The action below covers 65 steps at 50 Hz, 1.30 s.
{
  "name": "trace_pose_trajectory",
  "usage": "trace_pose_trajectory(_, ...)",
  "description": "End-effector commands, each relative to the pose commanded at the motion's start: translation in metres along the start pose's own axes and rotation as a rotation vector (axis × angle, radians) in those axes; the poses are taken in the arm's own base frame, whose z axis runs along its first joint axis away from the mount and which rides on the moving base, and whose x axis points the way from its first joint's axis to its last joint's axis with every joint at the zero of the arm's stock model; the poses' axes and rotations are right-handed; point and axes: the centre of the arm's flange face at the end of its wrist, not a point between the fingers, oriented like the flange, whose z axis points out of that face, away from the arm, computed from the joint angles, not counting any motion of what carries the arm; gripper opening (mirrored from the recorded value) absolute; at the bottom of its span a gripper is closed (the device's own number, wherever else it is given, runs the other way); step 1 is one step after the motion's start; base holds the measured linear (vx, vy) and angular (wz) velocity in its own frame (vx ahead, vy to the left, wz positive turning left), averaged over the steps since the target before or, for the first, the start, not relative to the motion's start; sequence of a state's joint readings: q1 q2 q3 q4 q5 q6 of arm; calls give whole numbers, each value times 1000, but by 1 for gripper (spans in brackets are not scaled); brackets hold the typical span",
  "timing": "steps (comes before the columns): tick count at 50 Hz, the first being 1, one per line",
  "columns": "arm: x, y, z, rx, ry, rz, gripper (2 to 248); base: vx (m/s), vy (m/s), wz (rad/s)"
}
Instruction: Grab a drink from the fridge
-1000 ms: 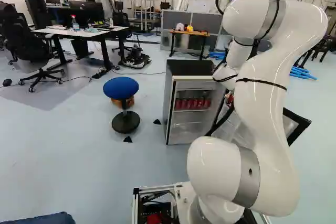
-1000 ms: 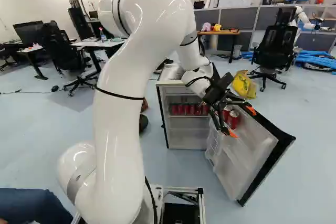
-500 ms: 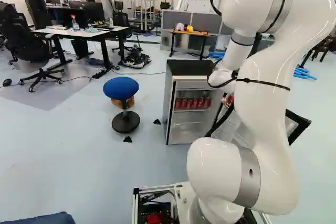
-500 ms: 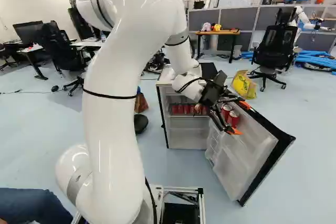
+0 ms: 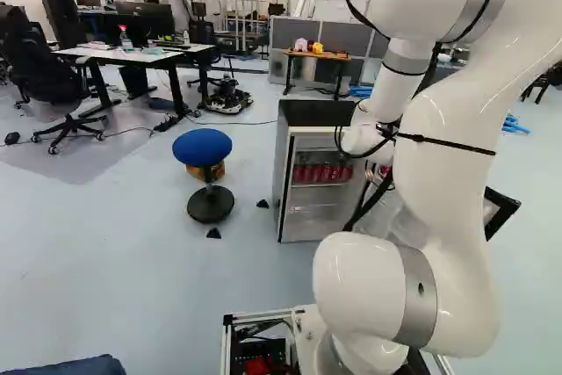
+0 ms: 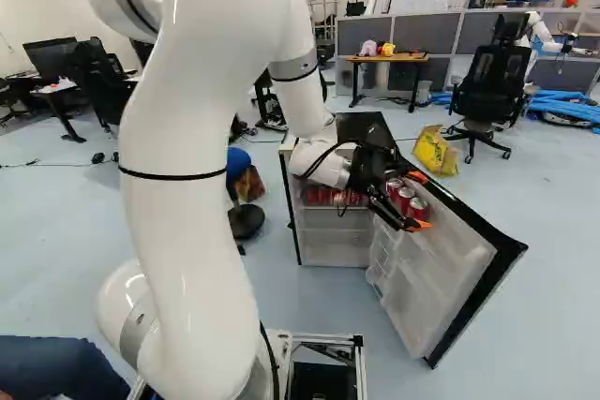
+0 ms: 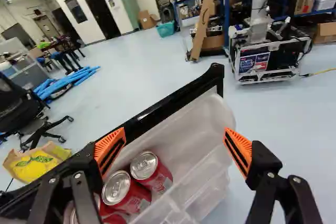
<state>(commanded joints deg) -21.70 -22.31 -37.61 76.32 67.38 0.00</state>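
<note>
In the right base view my gripper point(image 6: 405, 203) is at the opened fridge door point(image 6: 450, 269), beside the red cans point(image 6: 418, 208) in the door's top shelf. The wrist view shows the gripper point(image 7: 173, 150) open wide, its orange pads well apart over the door shelf. Two red cans point(image 7: 151, 171) point(image 7: 126, 192) stand between and below the fingers, nearer one finger, untouched as far as visible; more cans are partly hidden behind that finger. The fridge body point(image 5: 318, 204) holds a row of red cans point(image 5: 323, 172) on its upper shelf.
A blue stool point(image 5: 203, 148) stands beside the fridge. Behind the door are a yellow bag point(image 6: 435, 151) and an office chair point(image 6: 489, 91). Another robot point(image 7: 260, 30) stands beyond the door in the wrist view. Desks point(image 5: 140, 54) are farther back.
The arm has swung leftward at its upper part, and the gripper has turned and risen slightly along the door's cans. Its fingers remain apart. The base, fridge and door have not moved.
</note>
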Motion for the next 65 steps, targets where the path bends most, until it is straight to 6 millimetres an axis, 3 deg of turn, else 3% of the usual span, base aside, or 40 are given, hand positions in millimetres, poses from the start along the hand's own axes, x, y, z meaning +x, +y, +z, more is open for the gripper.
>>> trace_pose_trajectory(49,0,61,-79,541,-97,-297,247,0,0,0)
trace_pose_trajectory(65,-3,67,-96,705,-119,-374,247,0,0,0)
